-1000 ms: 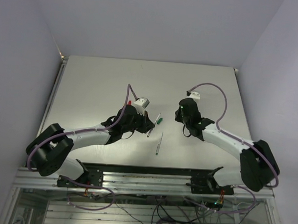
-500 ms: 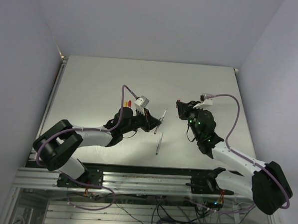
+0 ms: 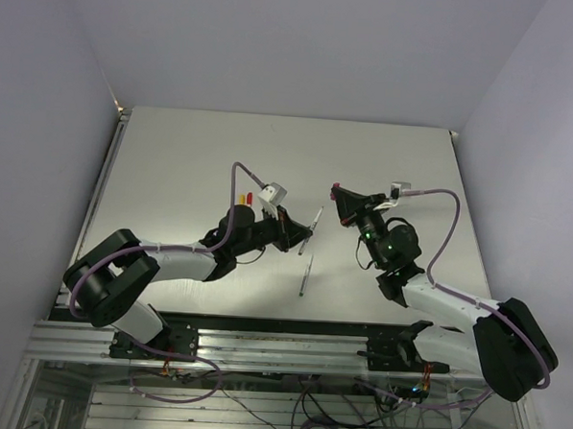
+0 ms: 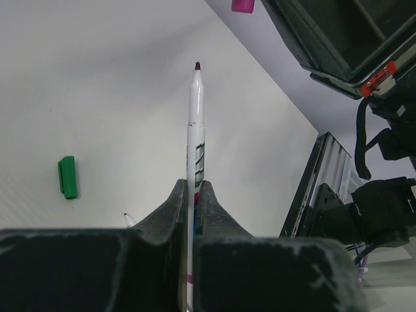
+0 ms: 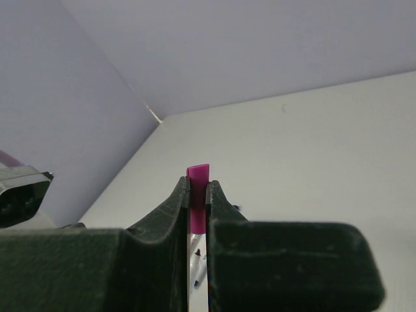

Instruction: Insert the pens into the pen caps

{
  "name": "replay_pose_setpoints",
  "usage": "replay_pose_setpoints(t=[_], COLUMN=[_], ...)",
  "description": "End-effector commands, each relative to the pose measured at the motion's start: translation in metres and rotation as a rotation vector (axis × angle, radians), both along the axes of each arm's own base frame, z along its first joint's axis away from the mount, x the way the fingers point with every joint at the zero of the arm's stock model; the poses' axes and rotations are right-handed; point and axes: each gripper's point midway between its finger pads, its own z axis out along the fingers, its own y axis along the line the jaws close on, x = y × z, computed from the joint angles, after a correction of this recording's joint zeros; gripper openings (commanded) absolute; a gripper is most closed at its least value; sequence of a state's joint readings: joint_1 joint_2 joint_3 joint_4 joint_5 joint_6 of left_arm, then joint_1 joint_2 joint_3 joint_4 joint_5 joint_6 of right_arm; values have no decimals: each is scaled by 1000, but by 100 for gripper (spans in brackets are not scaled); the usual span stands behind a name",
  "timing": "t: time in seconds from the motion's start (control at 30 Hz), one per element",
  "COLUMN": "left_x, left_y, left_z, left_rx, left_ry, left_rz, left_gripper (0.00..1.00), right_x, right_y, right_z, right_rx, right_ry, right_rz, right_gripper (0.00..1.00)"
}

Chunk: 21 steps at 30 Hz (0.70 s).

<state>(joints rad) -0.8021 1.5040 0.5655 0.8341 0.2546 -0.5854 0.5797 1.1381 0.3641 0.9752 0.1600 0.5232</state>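
Note:
My left gripper [image 3: 292, 236] is shut on a thin white pen [image 3: 313, 222] and holds it above the table, its tip pointing up and right. In the left wrist view the pen [image 4: 195, 130] stands out between my fingers [image 4: 193, 186], its dark tip toward the purple cap [image 4: 242, 5] at the top edge. My right gripper [image 3: 343, 200] is shut on that purple cap [image 3: 336, 188], a short way right of the pen tip. In the right wrist view the cap [image 5: 197, 188] sticks out of the gripper [image 5: 197, 185]. A green cap [image 4: 67, 177] lies on the table.
A second pen [image 3: 305, 275] lies on the table below the held one. Red and yellow caps [image 3: 250, 197] sit beside the left wrist. The right arm's body [image 4: 338, 32] fills the upper right of the left wrist view. The table's near rail [image 3: 290, 335] runs along the front.
The left gripper has lifted the pen a little higher and turned it slightly. The right gripper has risen and turned with the purple cap, toward the pen tip.

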Motion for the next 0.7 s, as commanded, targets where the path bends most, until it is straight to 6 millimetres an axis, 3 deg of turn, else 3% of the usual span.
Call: replay_pose_setpoints(t=[0.0, 0.67], left_x=[2, -6], left_y=[-9, -13], left_z=[35, 57], left_rx=[-94, -149], left_ry=[-65, -95], left_rz=[-21, -49], left_gripper=[7, 7], right_x=[-7, -11], right_y=[4, 13], right_z=[15, 9], right_rx=[67, 92], right_ry=[-75, -75], right_rz=[44, 96], right_gripper=[0, 0])
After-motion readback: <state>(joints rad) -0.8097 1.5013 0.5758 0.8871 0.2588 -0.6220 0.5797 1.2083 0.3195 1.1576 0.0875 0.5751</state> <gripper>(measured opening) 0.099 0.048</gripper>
